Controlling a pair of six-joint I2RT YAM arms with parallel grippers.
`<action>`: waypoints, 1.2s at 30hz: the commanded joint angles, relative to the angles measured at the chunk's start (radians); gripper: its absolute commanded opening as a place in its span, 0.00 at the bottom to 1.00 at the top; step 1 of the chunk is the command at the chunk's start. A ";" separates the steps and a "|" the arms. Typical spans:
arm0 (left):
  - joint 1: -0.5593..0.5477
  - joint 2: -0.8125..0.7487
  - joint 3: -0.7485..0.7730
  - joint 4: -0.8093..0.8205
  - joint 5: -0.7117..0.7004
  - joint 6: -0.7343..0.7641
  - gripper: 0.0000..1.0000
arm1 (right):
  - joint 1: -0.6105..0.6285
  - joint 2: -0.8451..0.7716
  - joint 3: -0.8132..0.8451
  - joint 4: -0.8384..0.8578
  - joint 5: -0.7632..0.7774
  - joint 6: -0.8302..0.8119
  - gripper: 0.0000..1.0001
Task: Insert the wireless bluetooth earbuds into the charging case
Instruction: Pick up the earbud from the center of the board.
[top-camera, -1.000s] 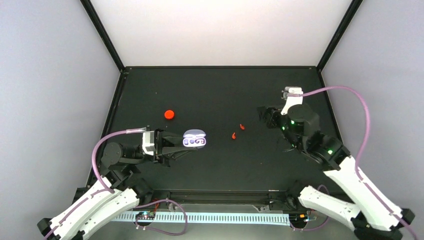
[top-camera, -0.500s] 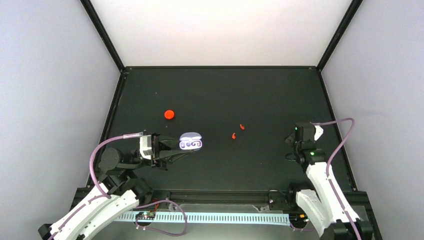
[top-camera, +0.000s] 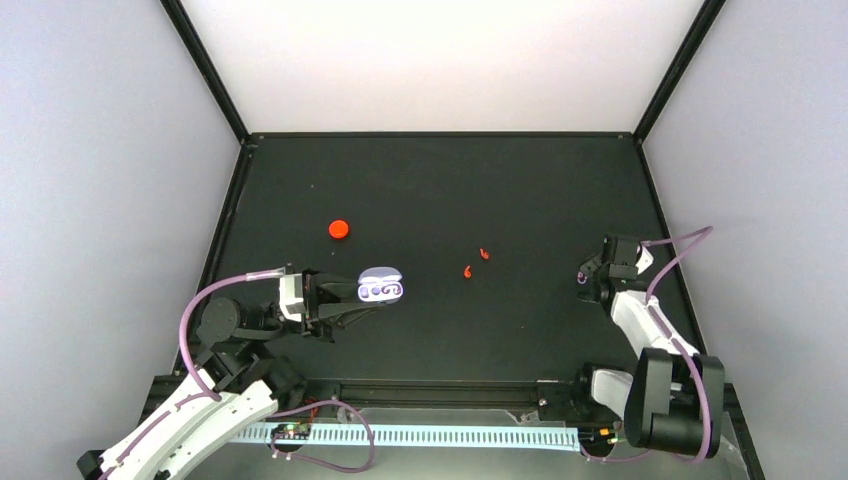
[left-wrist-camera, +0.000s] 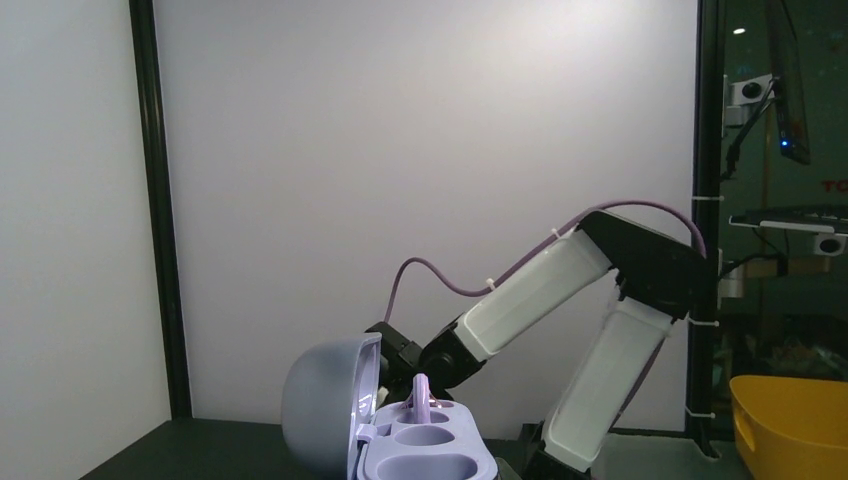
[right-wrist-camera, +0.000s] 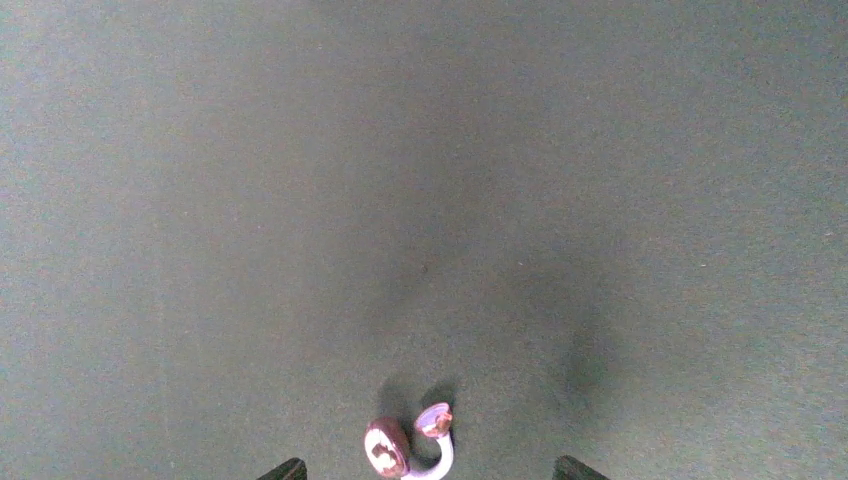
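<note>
The left end effector (top-camera: 362, 298) clamps the charging case (top-camera: 383, 287), while the spread right end effector (right-wrist-camera: 428, 466) should pinch the likely light, slippery purple earbud (right-wrist-camera: 386, 447) by its body.

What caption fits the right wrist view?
Purple earbud lies on the dark table, between the right arm's open fingers.

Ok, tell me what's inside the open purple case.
One purple earbud stands in a back slot of the case; nearer wells look empty. Its seated end is hidden.

Pale walls (top-camera: 100, 150) and black posts (top-camera: 205, 70) enclose the dark table (top-camera: 430, 180), a yellow bin (left-wrist-camera: 795, 425) outside.
</note>
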 joint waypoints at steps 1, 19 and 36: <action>-0.005 -0.003 -0.004 -0.003 -0.005 0.012 0.02 | -0.008 0.063 0.003 0.089 -0.019 0.018 0.61; -0.005 -0.011 -0.001 -0.022 -0.012 0.029 0.01 | -0.007 0.261 0.043 0.182 -0.180 -0.013 0.50; -0.005 -0.003 -0.004 -0.021 -0.005 0.022 0.02 | 0.177 0.323 0.145 0.090 -0.272 -0.056 0.37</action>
